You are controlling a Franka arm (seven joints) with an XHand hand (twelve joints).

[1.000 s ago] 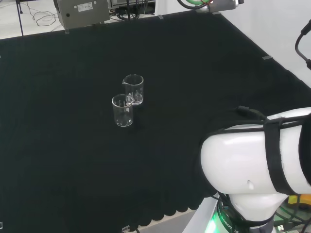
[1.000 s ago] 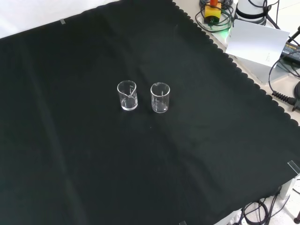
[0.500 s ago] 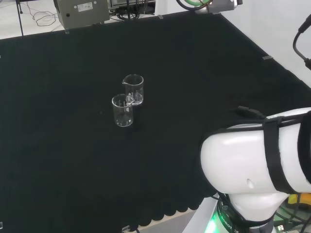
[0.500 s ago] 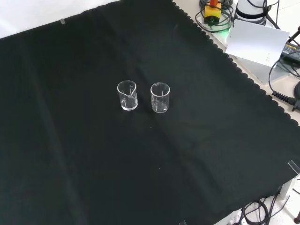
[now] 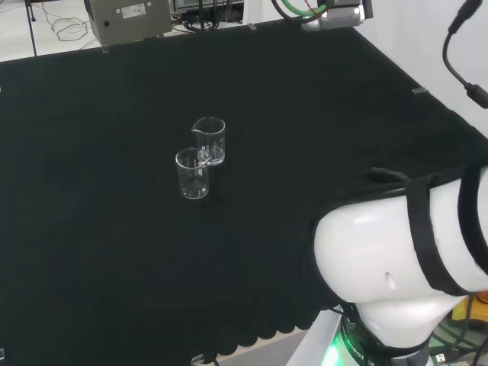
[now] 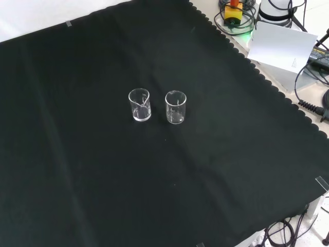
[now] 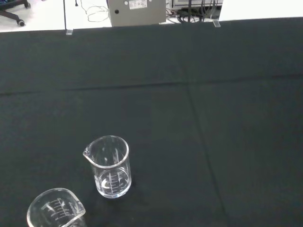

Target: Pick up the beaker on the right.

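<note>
Two small clear glass beakers stand upright and close together near the middle of the black cloth. In the front view they are side by side, one on the left and one on the right, with a narrow gap between them. In the head view the far beaker has its spout toward the left, and the near beaker overlaps it slightly. The wrist view looks at both from a distance, one beaker whole and the other beaker cut by the picture's edge. Both look empty.
The arm's white link stands at the head view's lower right. A grey box sits beyond the cloth's far edge. Off the cloth in the front view lie a white sheet and cables. Black cloth spreads wide around the beakers.
The arm's white link has shifted a little in the head view. Both beakers stand where they were.
</note>
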